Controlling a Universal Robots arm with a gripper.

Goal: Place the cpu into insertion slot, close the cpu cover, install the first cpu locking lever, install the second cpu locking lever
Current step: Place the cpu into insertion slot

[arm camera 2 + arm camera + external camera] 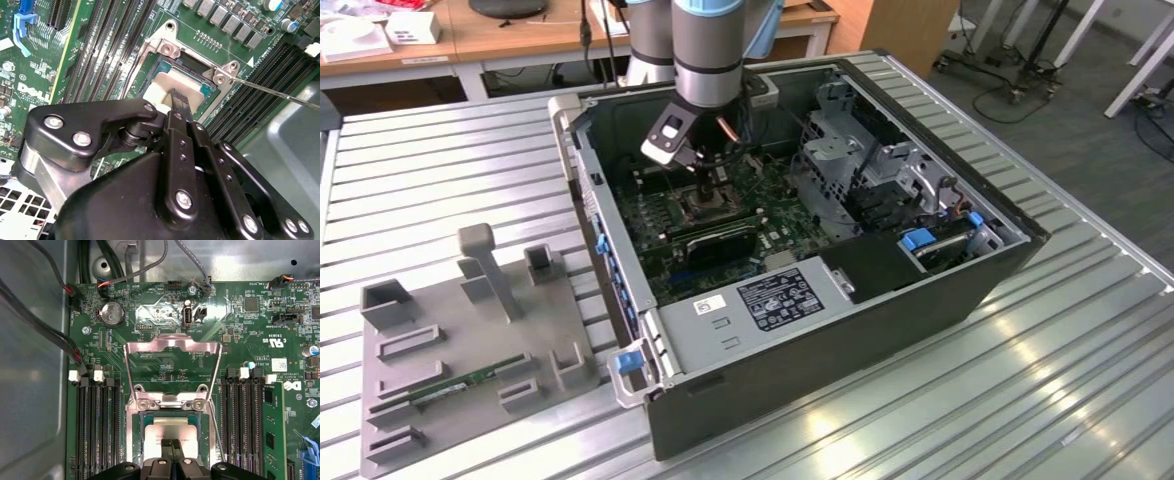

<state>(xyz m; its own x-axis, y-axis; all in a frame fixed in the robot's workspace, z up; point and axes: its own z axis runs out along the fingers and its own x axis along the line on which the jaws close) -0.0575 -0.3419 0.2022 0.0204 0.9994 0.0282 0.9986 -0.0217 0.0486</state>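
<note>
The gripper (172, 449) is seen in the first wrist view with its fingers closed together, nothing held, tips just over the cpu (170, 430). The cpu is seated flat in the insertion slot (134, 435). Beyond it, the cpu cover (172, 343) is raised open, inside a computer case (854, 330).

The arm (707, 60) is a grey tube with a pale blue joint cap (720, 8); its gripper (178, 98) is matte black linkage plates fastened with silver screws (183, 199).
</note>
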